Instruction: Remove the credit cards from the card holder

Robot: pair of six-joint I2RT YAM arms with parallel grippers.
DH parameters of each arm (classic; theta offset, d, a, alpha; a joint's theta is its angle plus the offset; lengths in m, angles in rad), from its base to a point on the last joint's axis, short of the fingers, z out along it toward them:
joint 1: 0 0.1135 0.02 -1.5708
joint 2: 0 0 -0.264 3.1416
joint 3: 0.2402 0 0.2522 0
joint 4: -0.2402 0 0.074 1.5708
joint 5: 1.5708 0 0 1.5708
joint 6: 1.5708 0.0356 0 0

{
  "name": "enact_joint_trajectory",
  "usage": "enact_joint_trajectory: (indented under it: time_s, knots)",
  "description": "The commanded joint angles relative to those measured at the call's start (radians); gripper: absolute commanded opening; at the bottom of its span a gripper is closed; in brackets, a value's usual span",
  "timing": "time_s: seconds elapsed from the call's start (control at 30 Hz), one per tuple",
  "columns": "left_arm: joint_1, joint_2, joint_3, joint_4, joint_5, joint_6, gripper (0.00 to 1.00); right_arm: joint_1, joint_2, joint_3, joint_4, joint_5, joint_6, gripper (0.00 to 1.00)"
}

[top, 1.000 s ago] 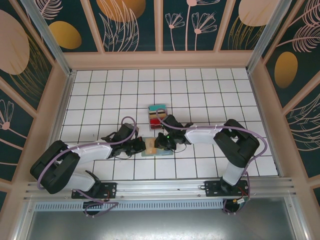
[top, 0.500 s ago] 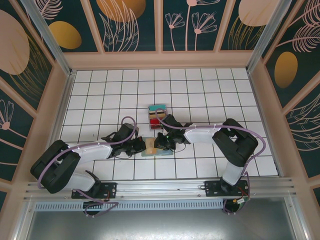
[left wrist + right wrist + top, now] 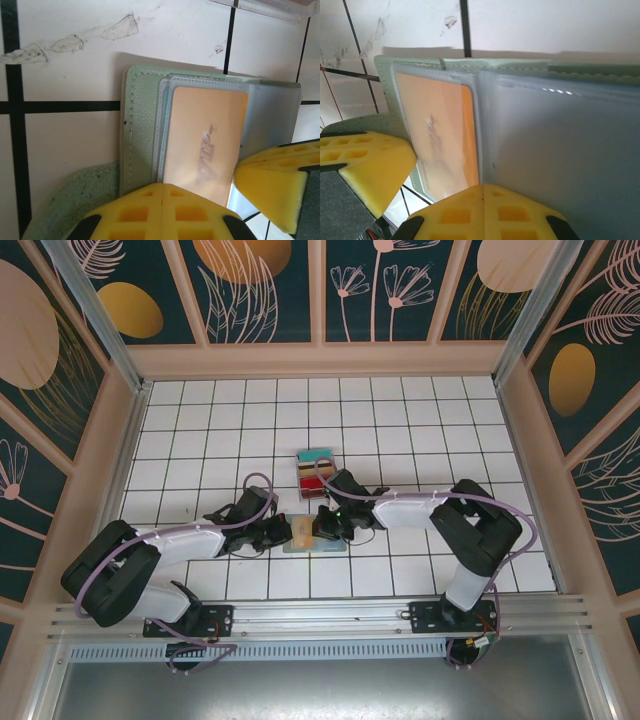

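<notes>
Card holder lies open on the tiled worktop, an orange credit card in its clear sleeve. Left pincer and right pincer are each pressed together at its edge. The left one should pin the holder flat while the right one slides the card straight out.

Top external: fixed high, behind the arm bases, looking down on the whole tiled table. Wrist views: very close, low, aimed from opposite sides at the same open card holder and orange card.
</notes>
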Motion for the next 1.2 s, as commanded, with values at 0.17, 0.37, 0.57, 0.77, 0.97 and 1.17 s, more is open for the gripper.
enact_joint_trajectory:
  time_s: [0.17,0.37,0.57,0.77,0.97,1.17]
  knots:
    - [-0.004,0.014,0.006,-0.078,-0.038,-0.006,0.00,-0.034,-0.065,-0.049,-0.006,0.003,-0.027,0.00]
    - [-0.005,-0.007,0.022,-0.057,-0.005,-0.002,0.01,-0.015,-0.064,-0.002,0.003,0.016,-0.050,0.03]
    - [-0.005,-0.061,0.055,-0.104,-0.032,0.001,0.07,0.003,-0.040,0.049,-0.018,0.022,-0.071,0.07]
    - [-0.004,-0.069,0.055,-0.141,-0.065,0.003,0.06,0.018,-0.010,0.060,-0.018,0.019,-0.073,0.10]
    - [-0.004,-0.024,0.051,-0.125,-0.044,0.011,0.02,0.020,0.011,0.058,-0.027,0.025,-0.071,0.14]
    - [-0.004,0.001,0.051,-0.090,-0.018,0.017,0.02,0.020,0.019,0.046,-0.037,0.032,-0.071,0.15]
